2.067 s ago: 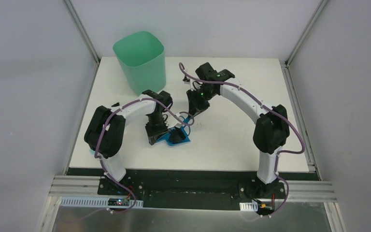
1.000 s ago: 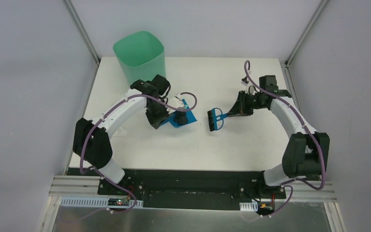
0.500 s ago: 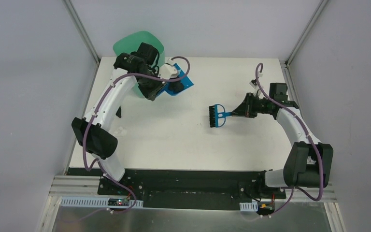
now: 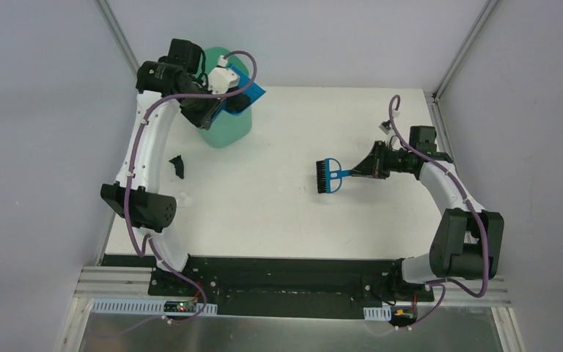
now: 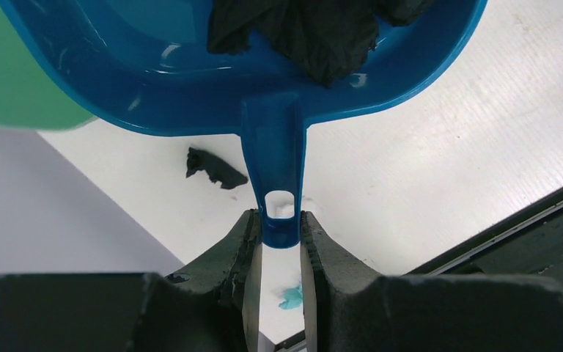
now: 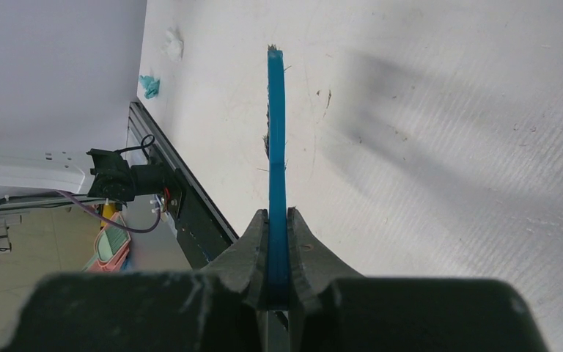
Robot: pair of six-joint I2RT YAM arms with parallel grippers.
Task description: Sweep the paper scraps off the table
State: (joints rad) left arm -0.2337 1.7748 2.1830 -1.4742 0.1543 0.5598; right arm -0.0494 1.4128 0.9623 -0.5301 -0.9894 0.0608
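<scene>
Holding, left: your left gripper (image 5: 279,238) has its fingers pinched tight on the end of the dustpan (image 5: 154,103) handle, right at the hanging hole.
Dustpan: it is held up clear of the table (image 4: 278,213). From above it overlaps the right rim of the bin (image 4: 227,136).
Load: a black wad (image 5: 315,37) lies in the far part of the pan. You cannot tell whether smaller scraps lie under it.
Holding, right: your right gripper (image 6: 278,220) is closed on the brush (image 4: 328,176) handle, with no gap showing beside the blue plastic.
Brush: it is out over the middle-right of the table, with the head toward the left arm's side and the bristles facing that way. You cannot tell whether the bristles touch the surface.
On the table: a black scrap (image 4: 178,166) lies near the left edge, close beside your left arm. A white scrap (image 4: 183,198) sits a little nearer the front. A blue scrap (image 6: 149,86) lies by the near-left corner, close to the edge.
Spacing: all three scraps are well apart from the brush and the bin.
</scene>
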